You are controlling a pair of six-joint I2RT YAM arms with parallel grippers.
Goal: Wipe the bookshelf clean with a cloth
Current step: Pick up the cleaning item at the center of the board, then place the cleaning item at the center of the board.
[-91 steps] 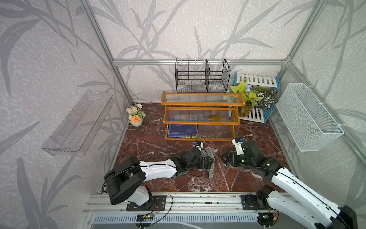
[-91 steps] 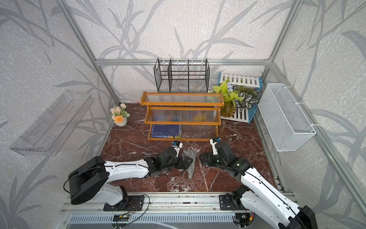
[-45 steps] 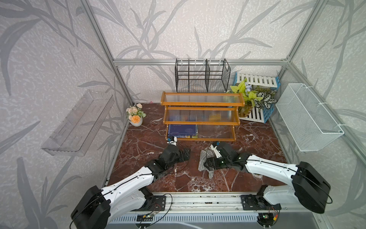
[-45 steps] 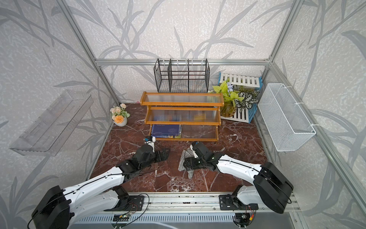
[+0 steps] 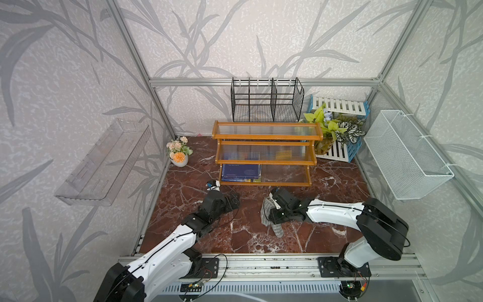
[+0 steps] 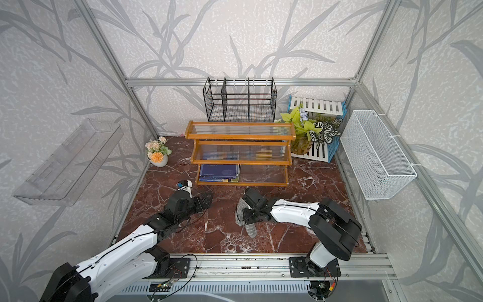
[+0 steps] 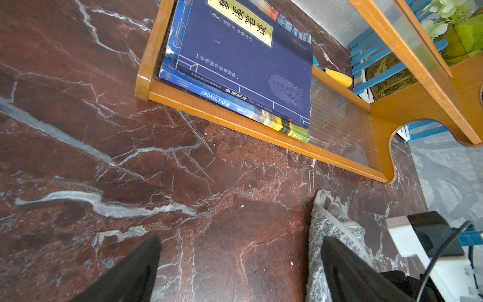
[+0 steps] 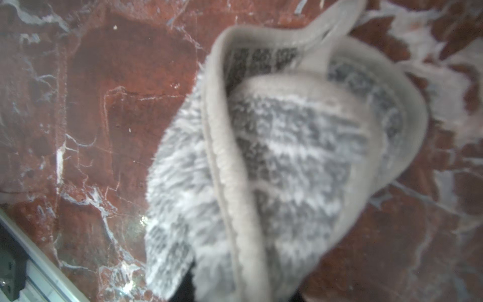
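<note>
Marble tabletop [image 5: 183, 188] before the bookshelf [image 5: 266, 136] carries the cloth [image 5: 277, 230], bunched in our right gripper [image 5: 273, 211]; our left gripper [image 5: 232, 201] hovers nearby, spread wide. We judge this the pickup

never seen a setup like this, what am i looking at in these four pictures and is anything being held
Two white robot arms, each ending in a two-fingered gripper, stand at a marble table. Two pictures look down on the whole scene from above; the other two come from cameras on the arms' wrists. On the table: an orange bookshelf with books on its lowest tier, a flower pot, a plant. The right gripper pinches a grey cloth; the left gripper is open and empty.
</note>
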